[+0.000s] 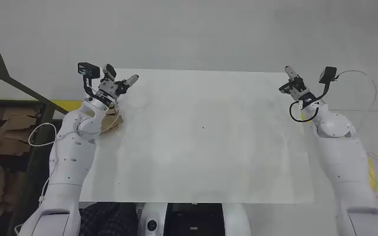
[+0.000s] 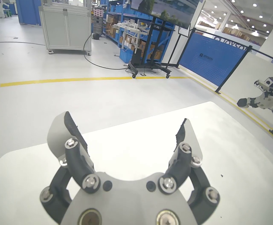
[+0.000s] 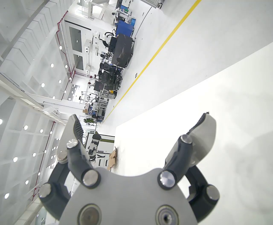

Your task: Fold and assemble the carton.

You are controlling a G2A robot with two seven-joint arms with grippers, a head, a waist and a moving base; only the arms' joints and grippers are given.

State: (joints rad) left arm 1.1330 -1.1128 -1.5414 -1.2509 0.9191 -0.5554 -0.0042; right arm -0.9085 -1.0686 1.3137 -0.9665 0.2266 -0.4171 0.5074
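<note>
Asker: How far along is the carton?

Me: Barely begun, by my reckoning. Starting at my far left, spare cardboard lies off the counter. Then comes the carton itself, a flat brown sheet at the counter's left edge, partly tucked under my left arm. I can see no flap raised and no wall standing.

Asker: And your fingers?

Me: My left fingers are spread wide and hold nothing — they hang over the far left corner, just beyond the carton and not touching it. My right fingers are spread too, with nothing between them, above the far right corner and well apart from the carton. So the whole job is left: picking it up, folding, closing.

Asker: The surface?

Me: A plain white counter, matt, with rounded corners and a small dark speck near its middle.

Asker: The room?

Me: A workshop hall — pale floor with a yellow line, a grey cabinet, blue shelving stacked with boxes, a big screen on a black stand, then a blue panel fence.
</note>
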